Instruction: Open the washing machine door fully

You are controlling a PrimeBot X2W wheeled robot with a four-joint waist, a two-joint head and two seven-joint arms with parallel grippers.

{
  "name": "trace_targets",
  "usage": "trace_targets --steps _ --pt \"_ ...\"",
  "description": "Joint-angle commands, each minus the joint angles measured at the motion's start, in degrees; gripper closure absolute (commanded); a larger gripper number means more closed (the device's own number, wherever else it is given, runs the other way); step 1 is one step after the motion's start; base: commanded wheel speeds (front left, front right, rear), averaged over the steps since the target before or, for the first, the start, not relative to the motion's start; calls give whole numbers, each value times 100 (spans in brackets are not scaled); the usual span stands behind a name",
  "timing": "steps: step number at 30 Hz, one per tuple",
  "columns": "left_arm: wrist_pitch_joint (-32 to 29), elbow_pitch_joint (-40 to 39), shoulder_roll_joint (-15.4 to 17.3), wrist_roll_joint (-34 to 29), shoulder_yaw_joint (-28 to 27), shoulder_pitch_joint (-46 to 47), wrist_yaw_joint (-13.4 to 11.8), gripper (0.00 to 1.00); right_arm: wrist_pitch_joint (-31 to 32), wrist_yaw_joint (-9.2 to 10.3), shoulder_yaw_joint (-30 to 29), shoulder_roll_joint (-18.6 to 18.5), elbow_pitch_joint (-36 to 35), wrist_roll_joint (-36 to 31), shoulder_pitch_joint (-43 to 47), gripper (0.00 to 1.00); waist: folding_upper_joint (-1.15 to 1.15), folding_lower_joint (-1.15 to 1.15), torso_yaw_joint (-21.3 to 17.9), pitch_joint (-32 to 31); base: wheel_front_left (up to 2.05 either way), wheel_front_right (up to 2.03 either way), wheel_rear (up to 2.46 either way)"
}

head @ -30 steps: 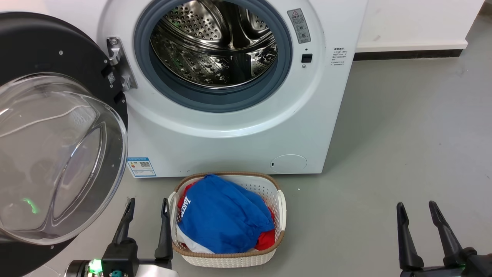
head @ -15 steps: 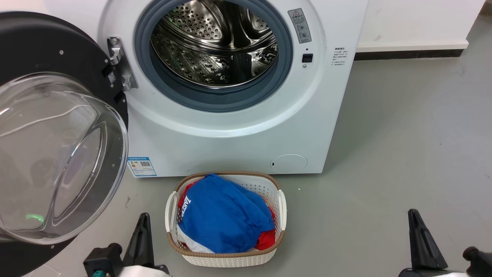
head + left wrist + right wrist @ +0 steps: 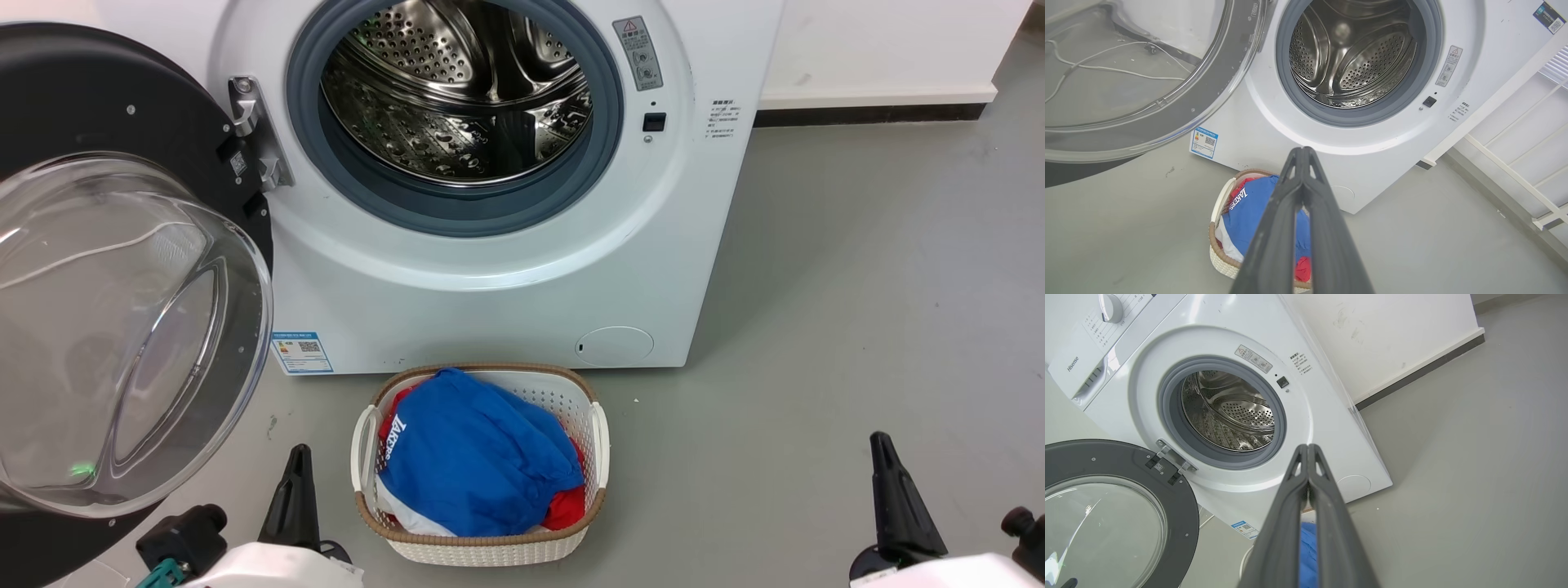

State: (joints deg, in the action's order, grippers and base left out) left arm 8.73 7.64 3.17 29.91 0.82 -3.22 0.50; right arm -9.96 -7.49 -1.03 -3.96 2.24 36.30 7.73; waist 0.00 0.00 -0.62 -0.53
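Grey floor (image 3: 857, 286), white wall behind. The Hisense washing machine (image 3: 490, 310) faces me with its steel drum (image 3: 465, 90) exposed. The washing machine door (image 3: 98, 90) hangs off its hinge (image 3: 253, 135) at the machine's left, swung right round, glass bowl facing the room; it has not shifted over the last second. The white laundry basket (image 3: 600, 433) holding a blue jersey (image 3: 473, 457) sits on the floor just in front.

Change: a second ago both pairs of fingers were spread. Now the left gripper (image 3: 299, 469) and right gripper (image 3: 883, 461) have their fingers pressed together, holding nothing, and both sit lower and well apart from the door. Looks like the task is done and the arms are retiring.

The right wrist view adds the control dial (image 3: 1110, 306) up top and the door's whole hinge side (image 3: 1180, 506). The left wrist view adds a white cable (image 3: 1106, 67) on the floor, seen through the door glass (image 3: 1106, 102).
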Motion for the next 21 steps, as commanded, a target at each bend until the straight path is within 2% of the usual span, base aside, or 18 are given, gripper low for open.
trace_targets --steps 1,21 --pt "-48 -39 34 253 -50 166 43 100 58 -1 -4 -59 -21 245 -206 100 0 0 1 1 0 0 0" --pt "-443 149 48 1994 -213 402 234 100 421 -1 -48 -99 310 1873 -555 100 0 0 13 16 0 0 0"
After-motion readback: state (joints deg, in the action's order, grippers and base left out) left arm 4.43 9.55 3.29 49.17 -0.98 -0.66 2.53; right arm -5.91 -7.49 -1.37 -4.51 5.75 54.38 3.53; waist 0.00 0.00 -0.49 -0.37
